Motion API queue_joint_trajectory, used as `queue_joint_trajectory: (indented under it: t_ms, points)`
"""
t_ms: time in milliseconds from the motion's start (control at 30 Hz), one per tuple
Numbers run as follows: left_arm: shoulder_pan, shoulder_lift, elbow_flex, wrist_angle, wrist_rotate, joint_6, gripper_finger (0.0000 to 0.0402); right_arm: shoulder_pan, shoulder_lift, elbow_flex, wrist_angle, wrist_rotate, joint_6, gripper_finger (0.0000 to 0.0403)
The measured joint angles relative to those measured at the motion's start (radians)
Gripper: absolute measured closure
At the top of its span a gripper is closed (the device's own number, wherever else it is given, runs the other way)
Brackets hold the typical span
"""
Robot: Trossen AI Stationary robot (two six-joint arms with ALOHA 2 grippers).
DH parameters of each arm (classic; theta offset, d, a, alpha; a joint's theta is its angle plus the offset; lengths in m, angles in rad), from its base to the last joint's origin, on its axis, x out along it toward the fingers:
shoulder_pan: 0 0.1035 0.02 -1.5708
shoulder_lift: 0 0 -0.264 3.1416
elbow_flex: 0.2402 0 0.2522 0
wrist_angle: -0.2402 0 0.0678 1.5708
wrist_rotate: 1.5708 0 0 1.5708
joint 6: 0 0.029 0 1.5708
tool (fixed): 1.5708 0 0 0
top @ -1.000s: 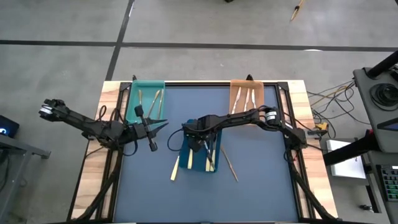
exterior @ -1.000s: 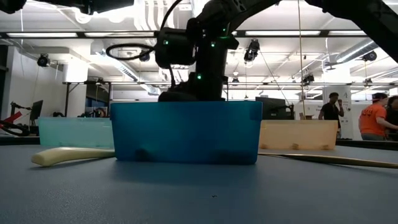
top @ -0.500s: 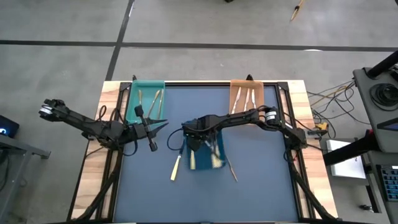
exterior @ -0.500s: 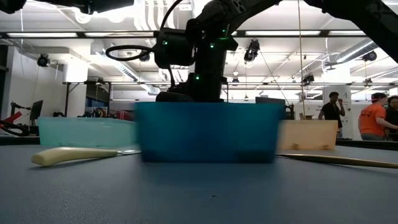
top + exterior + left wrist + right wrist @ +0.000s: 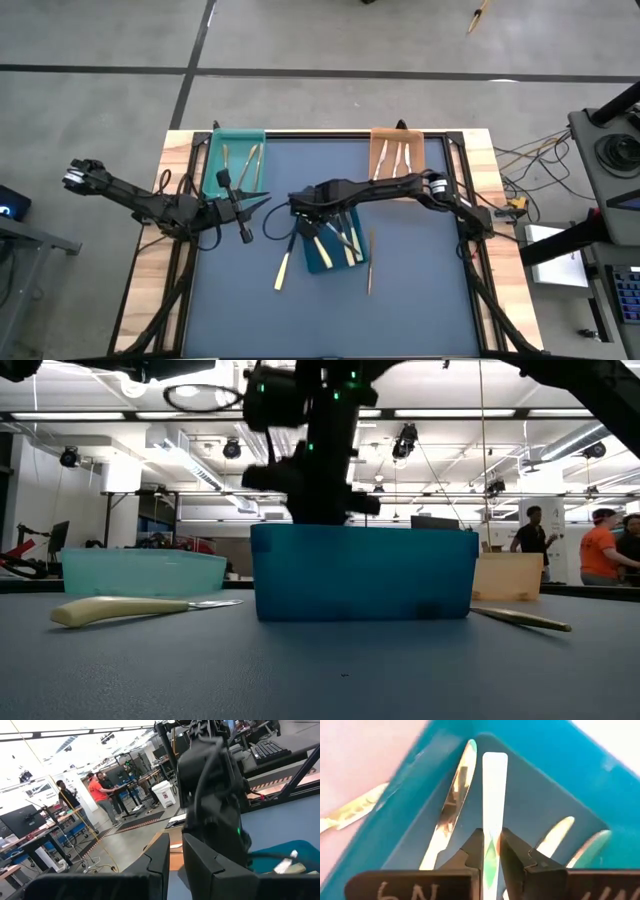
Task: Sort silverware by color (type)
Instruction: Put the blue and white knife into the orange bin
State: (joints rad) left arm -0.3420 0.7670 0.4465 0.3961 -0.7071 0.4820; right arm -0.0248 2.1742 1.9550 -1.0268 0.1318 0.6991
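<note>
My right gripper reaches steeply down into the blue tray at mid-table. It is shut on a pale silvery-blue utensil. More silverware lies in that tray. A cream-handled utensil lies flat on the mat left of the tray, and a tan one lies right of it. Other pieces lie in the teal tray and the orange tray. My left gripper waits shut and level at the left, holding nothing. My right gripper pinches the pale utensil's slim handle between its two fingers, coming from above and slanting down. The utensil runs on past the fingertips over the tray floor to its squared far end. Whether that end rests on the tray cannot be seen.
The teal tray stands at the far left of the mat and the orange tray at the far right. Bare mat lies near the front edge. People stand in the room beyond the table.
My right gripper has shut on the pale utensil inside the blue tray and risen a little. The blue tray has slid toward the table's right and turned. The tan utensil beside it has swung from slanting to nearly straight.
</note>
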Motion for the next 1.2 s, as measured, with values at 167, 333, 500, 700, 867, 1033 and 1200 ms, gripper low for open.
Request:
queue_joint_trajectory:
  t_ms: [167, 333, 500, 700, 867, 1033, 1200]
  points:
    - [0.000, 0.000, 0.000, 0.000, 0.000, 0.000, 0.0366, 0.031, -0.058, 0.033, -0.018, 0.010, -0.065, 0.0374]
    - [0.000, -0.001, 0.000, 0.013, 0.008, 0.000, 0.0366, 0.078, -0.196, -0.002, -0.014, 0.135, -0.090, 0.0374]
    - [-0.001, -0.002, 0.000, 0.032, 0.109, -0.002, 0.0366, 0.147, -0.362, -0.126, 0.126, 0.300, -0.125, 0.0374]
    - [-0.001, 0.001, 0.000, 0.085, 0.351, -0.007, 0.0366, 0.227, -0.546, -0.367, 0.493, 0.374, -0.294, 0.0374]
    - [0.000, 0.001, 0.000, 0.140, 0.463, -0.049, 0.0366, 0.280, -0.676, -0.607, 0.915, 0.346, -0.526, 0.0374]
    - [0.000, 0.001, 0.000, 0.183, 0.518, -0.101, 0.0365, 0.312, -0.753, -0.812, 1.284, 0.139, -0.706, 0.0374]
    - [0.000, 0.042, 0.000, 0.274, 0.578, -0.126, 0.0344, 0.314, -0.777, -0.921, 1.589, -0.089, -0.759, 0.0374]
